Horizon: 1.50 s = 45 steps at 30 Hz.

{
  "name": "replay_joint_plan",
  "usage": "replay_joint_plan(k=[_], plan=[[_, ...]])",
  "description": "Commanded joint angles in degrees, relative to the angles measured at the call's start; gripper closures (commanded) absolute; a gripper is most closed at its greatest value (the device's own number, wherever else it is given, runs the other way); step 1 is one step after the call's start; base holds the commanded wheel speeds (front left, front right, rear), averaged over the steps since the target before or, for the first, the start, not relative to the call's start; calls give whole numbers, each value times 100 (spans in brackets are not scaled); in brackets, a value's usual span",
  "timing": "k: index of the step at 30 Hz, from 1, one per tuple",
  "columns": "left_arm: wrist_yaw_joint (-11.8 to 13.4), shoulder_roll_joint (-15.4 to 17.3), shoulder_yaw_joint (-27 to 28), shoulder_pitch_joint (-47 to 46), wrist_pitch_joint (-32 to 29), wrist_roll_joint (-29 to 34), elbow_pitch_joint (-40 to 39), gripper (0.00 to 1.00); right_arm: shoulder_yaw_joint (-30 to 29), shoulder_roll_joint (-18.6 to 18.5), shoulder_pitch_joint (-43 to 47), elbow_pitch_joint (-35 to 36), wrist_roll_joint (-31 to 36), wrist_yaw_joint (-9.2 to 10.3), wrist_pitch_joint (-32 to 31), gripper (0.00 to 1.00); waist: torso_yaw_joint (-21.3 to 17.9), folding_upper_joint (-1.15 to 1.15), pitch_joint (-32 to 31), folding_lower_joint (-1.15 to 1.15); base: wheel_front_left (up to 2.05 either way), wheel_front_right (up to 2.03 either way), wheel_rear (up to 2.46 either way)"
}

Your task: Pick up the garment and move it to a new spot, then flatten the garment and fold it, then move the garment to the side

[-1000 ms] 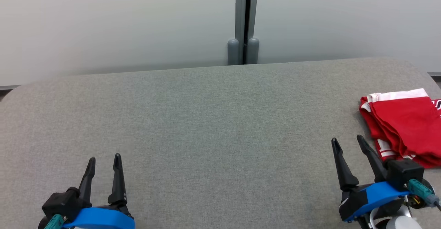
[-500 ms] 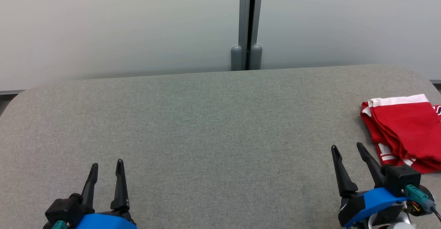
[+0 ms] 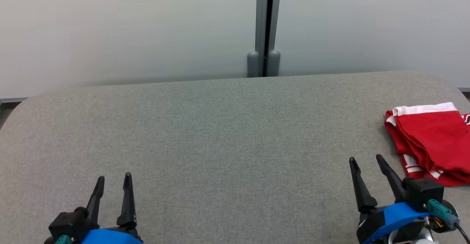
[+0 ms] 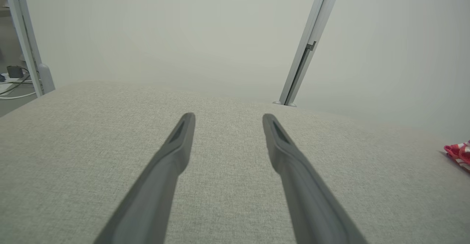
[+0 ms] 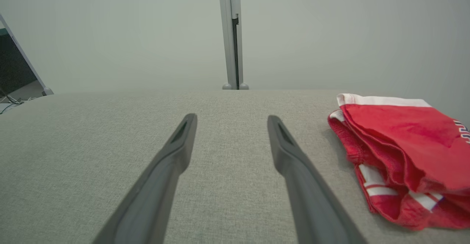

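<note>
The garment is red with white trim and lies folded at the right end of the grey fabric surface; the picture's right edge cuts it off. In the right wrist view the garment lies to the right of my fingers. In the left wrist view a small piece of the garment peeks in at the far right. My right gripper is open and empty, just left of the garment, apart from it. At the lower left my left gripper stands open and empty over bare fabric.
Pale wall panels rise behind the surface, joined by a grey vertical post at the middle. The surface's corners are rounded. Cables and a frame leg lie past its left end in the left wrist view.
The head camera has tilted, so the whole picture has shifted downward. Both grippers sit slightly lower in the picture and stay open. The garment lies as before.
</note>
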<state>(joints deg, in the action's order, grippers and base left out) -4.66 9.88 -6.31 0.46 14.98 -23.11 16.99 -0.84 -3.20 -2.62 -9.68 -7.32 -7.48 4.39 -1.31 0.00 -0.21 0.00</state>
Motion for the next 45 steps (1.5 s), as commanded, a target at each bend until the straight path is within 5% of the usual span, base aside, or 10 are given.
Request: replay_joint_plan(k=[1, 4, 5, 10, 45], plan=[[-27, 33, -16, -60, 13, 7, 19, 0, 11, 26, 95, -1, 2, -3, 36, 0, -2, 0, 2, 0, 0, 0, 0], [-38, 53, -47, -70, -27, -25, 21, 0, 21, 30, 79, -25, -39, -3, 56, 0, -9, 0, 5, 0, 0, 0, 0], [-29, 42, -30, 0, -29, -18, 8, 100, 27, 12, 32, -26, -35, 0, 25, 100, -8, 0, 5, 0, 0, 0, 0], [-41, -51, -16, 117, -50, -70, 202, 100, 23, 20, 89, -268, -102, 0, -11, 100, -7, 0, 4, 0, 0, 0, 0], [-142, -312, 523, -228, -903, -2848, -12, 100, -220, 24, -116, -317, -3509, -1, -448, 100, 31, 0, 14, 0, 0, 0, 0]])
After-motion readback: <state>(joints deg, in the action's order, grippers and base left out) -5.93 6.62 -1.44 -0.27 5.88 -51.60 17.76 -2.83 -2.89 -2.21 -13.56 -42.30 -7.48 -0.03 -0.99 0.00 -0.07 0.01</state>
